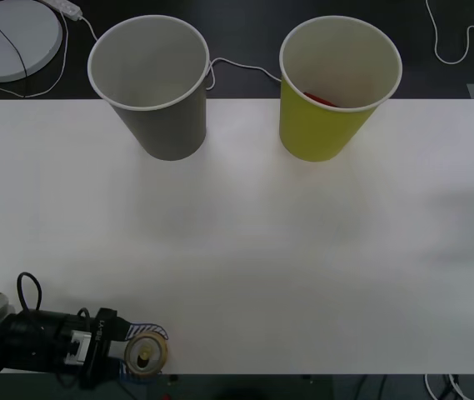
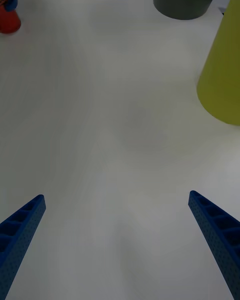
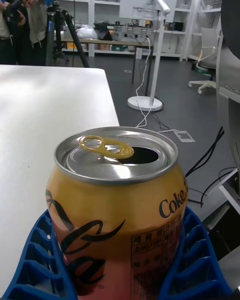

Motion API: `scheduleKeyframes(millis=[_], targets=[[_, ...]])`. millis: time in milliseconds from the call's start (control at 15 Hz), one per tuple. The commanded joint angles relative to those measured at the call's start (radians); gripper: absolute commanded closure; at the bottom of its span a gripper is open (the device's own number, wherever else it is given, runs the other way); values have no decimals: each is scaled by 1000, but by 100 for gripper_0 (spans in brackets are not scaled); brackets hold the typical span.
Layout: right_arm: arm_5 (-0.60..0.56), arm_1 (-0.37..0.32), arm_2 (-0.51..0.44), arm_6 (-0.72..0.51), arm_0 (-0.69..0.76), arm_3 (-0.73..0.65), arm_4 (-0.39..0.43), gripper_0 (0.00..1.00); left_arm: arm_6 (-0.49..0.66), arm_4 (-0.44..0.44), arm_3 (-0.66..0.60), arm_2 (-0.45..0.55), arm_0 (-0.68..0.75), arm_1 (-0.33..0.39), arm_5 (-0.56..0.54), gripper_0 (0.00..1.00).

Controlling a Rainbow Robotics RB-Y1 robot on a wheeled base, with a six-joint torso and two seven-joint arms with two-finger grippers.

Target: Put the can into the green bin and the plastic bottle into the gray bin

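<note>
Holding the can (image 1: 147,353) tight in my left claw (image 1: 137,354), I sit at the bench's (image 1: 237,250) lower left edge. My right claw (image 2: 117,240) is wide apart. The gray bin (image 1: 149,83) and green bin (image 1: 336,87) stand up top.

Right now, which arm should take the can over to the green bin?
Left. The left gripper is shut on the can at the table's near edge, so it can carry it to the green bin. The right gripper is open and holds nothing.
</note>
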Motion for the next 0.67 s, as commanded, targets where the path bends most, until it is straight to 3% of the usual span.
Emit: scheduleKeyframes(millis=[67, 333, 667], targets=[[0, 0, 0, 0, 0, 0, 0, 0, 8, -1, 0, 18, -1, 1, 0, 100], [0, 0, 0, 0, 0, 0, 0, 0, 41, -3, -20, 34, -15, 25, 33, 100], [0, 0, 0, 0, 0, 0, 0, 0, 271, -95, -178, 121, -15, 114, 94, 100]])
